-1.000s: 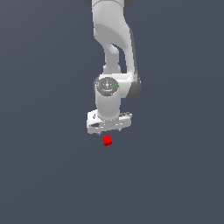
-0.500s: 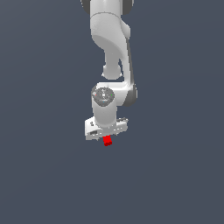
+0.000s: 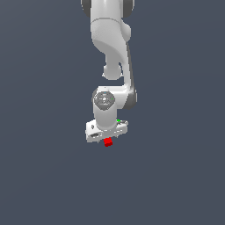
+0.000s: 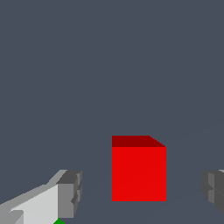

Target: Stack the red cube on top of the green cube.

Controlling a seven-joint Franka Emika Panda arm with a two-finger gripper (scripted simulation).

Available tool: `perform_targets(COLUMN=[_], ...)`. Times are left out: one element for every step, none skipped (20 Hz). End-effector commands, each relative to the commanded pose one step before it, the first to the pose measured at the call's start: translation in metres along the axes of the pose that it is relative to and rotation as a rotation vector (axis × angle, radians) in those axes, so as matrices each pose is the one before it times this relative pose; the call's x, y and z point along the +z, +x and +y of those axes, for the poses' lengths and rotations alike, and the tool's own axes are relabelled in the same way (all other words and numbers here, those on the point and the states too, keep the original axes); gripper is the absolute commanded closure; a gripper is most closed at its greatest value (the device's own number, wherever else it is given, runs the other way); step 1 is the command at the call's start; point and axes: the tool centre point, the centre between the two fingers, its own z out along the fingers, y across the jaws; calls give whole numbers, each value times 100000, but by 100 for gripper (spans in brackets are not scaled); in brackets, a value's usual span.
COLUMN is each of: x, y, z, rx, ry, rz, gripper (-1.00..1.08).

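**Red cube between the spread fingers of a white robot gripper**

The red cube [image 4: 138, 168] sits flat and upright, one face toward the wrist camera, with a side face showing as a darker red strip. As a cube it has no long axis; its edges look roughly square to the line between the two fingers. It lies between the fingers, with a clear gap on each side, and neither finger touches it. In the exterior view the red cube [image 3: 107, 142] shows just below the gripper [image 3: 107, 135], at its middle.

The gripper [image 4: 140, 192] stands wide, holding nothing. One grey finger pad [image 4: 70, 192] is on one side of the cube, the other at the far edge of the picture.

The bench [image 3: 176, 176] is a plain, even slate grey that fills both views; no edge, wall or room is visible.

The red cube is bright, plain and unmarked, much smaller than the gripper. The green cube [image 3: 118, 120] shows only as a small green speck at the gripper's body, mostly hidden; a green sliver [image 4: 58, 222] also appears beside one finger.
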Motion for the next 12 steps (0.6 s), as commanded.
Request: perform_targets(x=[1300, 535, 471, 380, 316, 239, 163, 88, 22, -4, 0, 0], y=[-64, -5, -9, 6, 6, 15, 25, 34, 36, 15, 0, 0], z=[-28, -16, 11, -17, 11, 11, 12, 12, 11, 4, 0, 0], rx=[-65, -45, 0, -45, 0, 0, 0, 0, 0, 0, 0, 0], ry=[33, -8, 0, -8, 0, 0, 0, 0, 0, 0, 0, 0], rz=[-100, 18, 0, 18, 0, 0, 0, 0, 0, 0, 0, 0], gripper=[-92, -92, -92, -92, -92, -92, -92, -92, -92, -92, 108, 108])
